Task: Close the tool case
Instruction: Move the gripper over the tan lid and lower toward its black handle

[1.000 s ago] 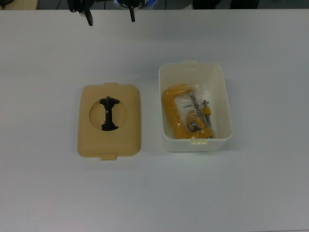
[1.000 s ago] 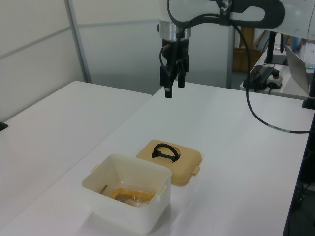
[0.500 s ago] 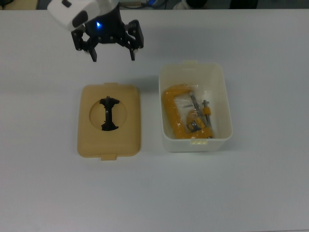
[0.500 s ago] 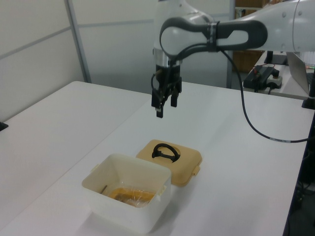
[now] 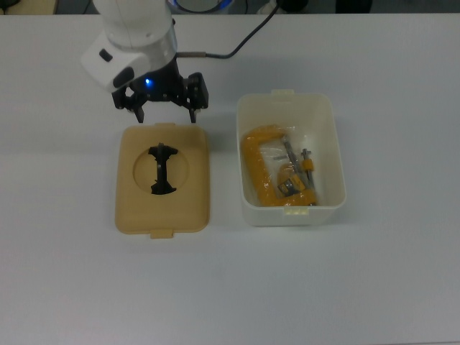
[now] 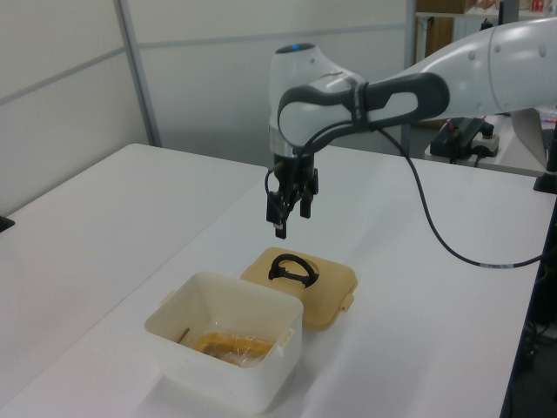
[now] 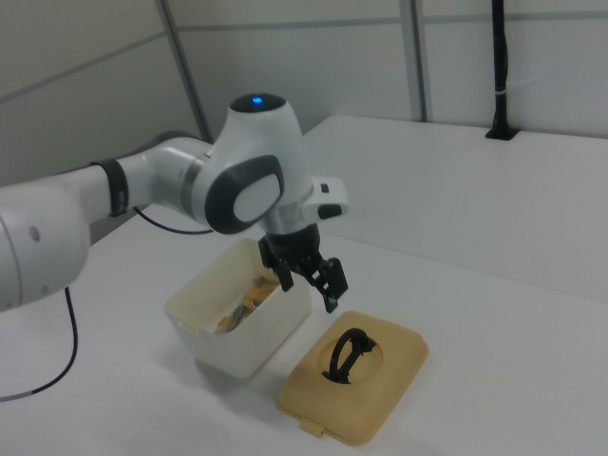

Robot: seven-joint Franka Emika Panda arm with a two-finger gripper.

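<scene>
Top view: gripper (image 5: 166, 114) now sits just beyond the far edge of the tan lid (image 5: 162, 180), nearer to it than half a second ago and far nearer than a second ago, when only the fingertips showed at the frame's upper edge. Jaws spread wide, holding nothing. Lid lies flat on the white bench (image 5: 374, 280), black handle (image 5: 162, 170) in its round recess, unmoved. White tub (image 5: 290, 158) stands on the top view's right of the lid, apart from it, open, also unmoved. Inside: yellow C-clamp (image 5: 277, 171) with its metal screw; what seems to be clear wrapping around it blurs its outline. Blue light glows on the arm's wrist. No readable writing or brand.

Left view: gripper (image 6: 291, 204) hangs above the bench behind the lid (image 6: 324, 288), lower than before. Handle (image 6: 291, 269) stands up from the recess. Tub (image 6: 228, 350) is nearest the camera; its front wall hides most of the contents, leaving only a patch of yellow.

Right view: gripper (image 7: 307, 279) hovers between tub (image 7: 239, 322) and lid (image 7: 372, 383), above both, jaws open and empty. The arm covers part of the tub's far rim; the contents are mostly hidden.
</scene>
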